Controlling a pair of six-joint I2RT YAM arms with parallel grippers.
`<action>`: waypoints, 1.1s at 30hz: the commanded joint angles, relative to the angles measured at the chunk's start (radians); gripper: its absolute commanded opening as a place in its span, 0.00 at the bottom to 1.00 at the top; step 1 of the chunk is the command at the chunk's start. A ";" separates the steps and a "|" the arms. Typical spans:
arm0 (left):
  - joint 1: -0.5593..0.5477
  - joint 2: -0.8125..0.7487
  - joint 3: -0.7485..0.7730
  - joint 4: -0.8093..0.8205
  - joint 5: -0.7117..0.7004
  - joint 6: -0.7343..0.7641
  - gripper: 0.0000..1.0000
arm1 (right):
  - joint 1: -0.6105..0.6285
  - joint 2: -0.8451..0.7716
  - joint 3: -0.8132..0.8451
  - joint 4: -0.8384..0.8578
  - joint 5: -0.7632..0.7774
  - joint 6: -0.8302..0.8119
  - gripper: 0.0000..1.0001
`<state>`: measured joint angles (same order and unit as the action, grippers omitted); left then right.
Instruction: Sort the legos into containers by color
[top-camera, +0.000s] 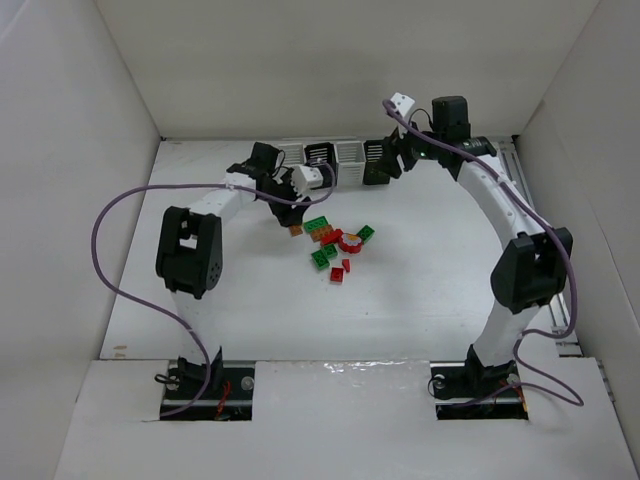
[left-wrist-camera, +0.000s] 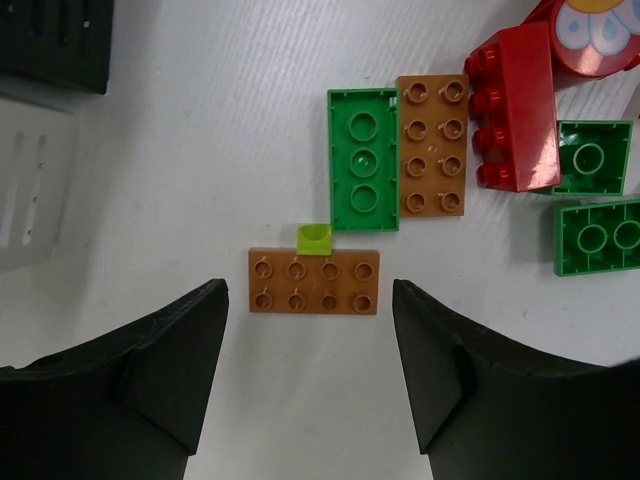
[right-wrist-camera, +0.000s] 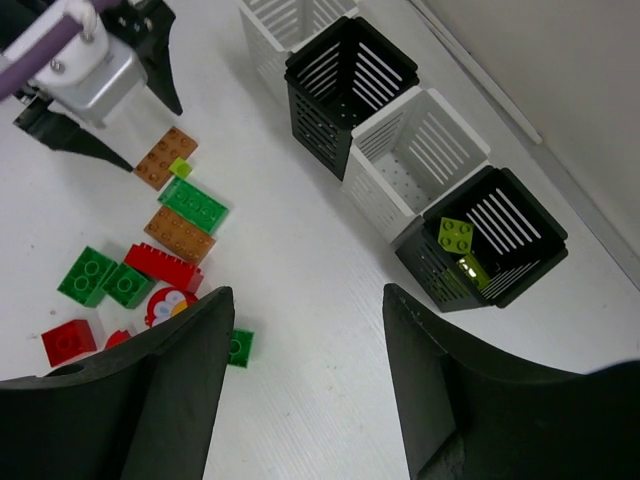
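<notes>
The legos lie in a loose pile (top-camera: 335, 245) mid-table. My left gripper (left-wrist-camera: 310, 330) is open and empty, low over the table, just short of an orange plate (left-wrist-camera: 314, 281) with a tiny yellow-green brick (left-wrist-camera: 316, 237) behind it. Beyond lie a green plate (left-wrist-camera: 363, 160), a second orange plate (left-wrist-camera: 432, 146), a red brick (left-wrist-camera: 517, 105) and green bricks (left-wrist-camera: 590, 158). My right gripper (right-wrist-camera: 308, 300) is open and empty, high up near the four bins (top-camera: 335, 158). The rightmost black bin (right-wrist-camera: 505, 270) holds yellow-green bricks (right-wrist-camera: 456, 235). The white bin (right-wrist-camera: 415, 150) next to it looks empty.
A round red piece with a flower face (right-wrist-camera: 168, 305) lies in the pile. White walls enclose the table on three sides, and the bins stand against the back wall. The left arm's purple cable (top-camera: 110, 215) loops out to the left.
</notes>
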<state>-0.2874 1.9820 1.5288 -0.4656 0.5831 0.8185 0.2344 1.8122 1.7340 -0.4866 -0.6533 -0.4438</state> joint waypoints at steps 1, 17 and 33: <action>-0.039 -0.035 -0.035 0.056 -0.035 0.030 0.63 | -0.007 -0.062 -0.005 0.026 0.011 0.011 0.67; -0.068 0.051 0.024 0.071 -0.120 0.027 0.58 | -0.037 -0.090 -0.034 0.037 0.000 0.011 0.68; -0.068 0.109 0.054 0.021 -0.169 0.079 0.58 | -0.046 -0.071 -0.025 0.019 0.000 0.011 0.68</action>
<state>-0.3580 2.0968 1.5578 -0.4107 0.4156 0.8669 0.1959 1.7679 1.7008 -0.4862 -0.6357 -0.4404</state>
